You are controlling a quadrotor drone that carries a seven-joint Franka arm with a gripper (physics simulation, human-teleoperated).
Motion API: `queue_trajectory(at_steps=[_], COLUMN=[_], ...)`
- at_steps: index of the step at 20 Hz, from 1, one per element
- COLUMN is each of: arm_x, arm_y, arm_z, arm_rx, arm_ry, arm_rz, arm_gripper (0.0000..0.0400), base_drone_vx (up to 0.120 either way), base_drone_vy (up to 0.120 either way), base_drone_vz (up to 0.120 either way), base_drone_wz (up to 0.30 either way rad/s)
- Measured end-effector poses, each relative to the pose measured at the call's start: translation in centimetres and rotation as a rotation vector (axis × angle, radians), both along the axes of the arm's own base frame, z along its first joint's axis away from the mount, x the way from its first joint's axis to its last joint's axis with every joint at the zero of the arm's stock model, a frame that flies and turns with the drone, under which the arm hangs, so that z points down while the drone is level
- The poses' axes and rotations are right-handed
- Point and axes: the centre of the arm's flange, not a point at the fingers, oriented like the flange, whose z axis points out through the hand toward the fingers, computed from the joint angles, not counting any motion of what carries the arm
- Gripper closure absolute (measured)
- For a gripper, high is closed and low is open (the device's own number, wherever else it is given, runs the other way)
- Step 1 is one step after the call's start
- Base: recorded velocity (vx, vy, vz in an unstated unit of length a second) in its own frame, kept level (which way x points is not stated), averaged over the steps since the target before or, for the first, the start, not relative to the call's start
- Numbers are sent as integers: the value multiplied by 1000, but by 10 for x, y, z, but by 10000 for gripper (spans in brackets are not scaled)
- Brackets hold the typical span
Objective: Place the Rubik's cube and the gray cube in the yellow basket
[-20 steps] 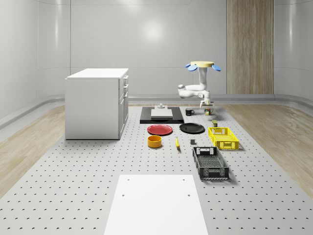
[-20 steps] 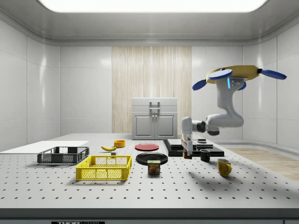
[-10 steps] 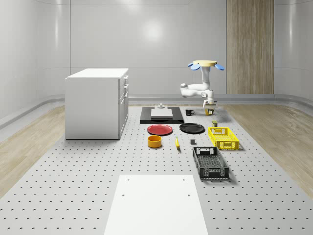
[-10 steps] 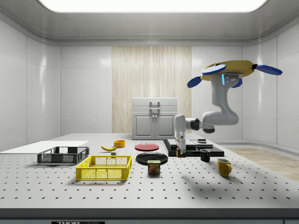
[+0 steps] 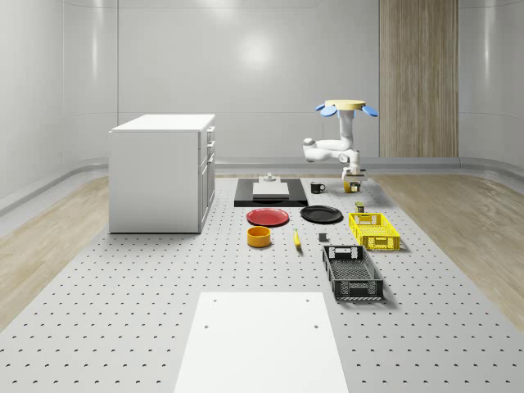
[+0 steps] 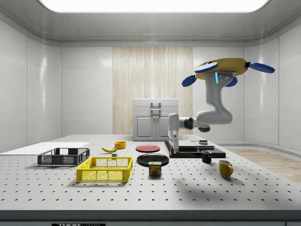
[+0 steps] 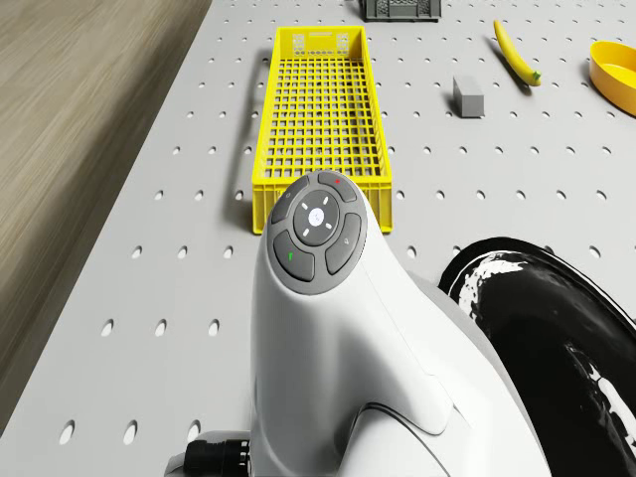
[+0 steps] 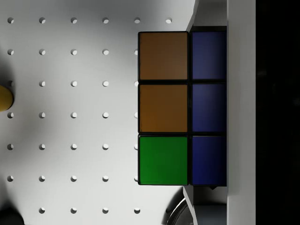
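Plainly the gripper (image 6: 172, 151) is clenched on the Rubik's cube (image 8: 182, 108): the wrist view has its orange, green and blue tiles hard against the finger, with the pegboard table (image 8: 70, 117) far beneath. From the side, the cube hangs in the air to the right of the black plate (image 6: 153, 159), and the basket (image 6: 105, 169) lies beyond that plate toward the side view's left, lower and nearer the camera. So the carry runs past the plate to the basket, whose long axis points away from the drone (image 6: 221, 70) in the drone view.

The drone hovers high over the bare table beside the black mat (image 6: 195, 149), behind the plate. The gray cube (image 7: 468, 95) sits on the table just past the basket's long side, with the banana (image 7: 515, 52) beyond it.

A can (image 6: 154, 168) stands right beside the basket's near end, toward the plate; I judge the cube hangs high enough to pass over it. The black mug (image 6: 206, 157) and yellow mug (image 6: 225, 168) are well off the path.
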Motion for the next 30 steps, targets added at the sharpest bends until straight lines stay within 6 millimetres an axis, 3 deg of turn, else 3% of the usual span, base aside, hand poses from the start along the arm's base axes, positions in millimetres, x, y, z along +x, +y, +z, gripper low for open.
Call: queue_trajectory(at_steps=[30], arm_x=[0], arm_y=[0], arm_z=[0], arm_rx=[0], arm_ry=[0], arm_rz=[0], arm_gripper=[75], base_drone_vx=[120], base_drone_vy=[-4], base_drone_vz=[0], base_drone_wz=[0])
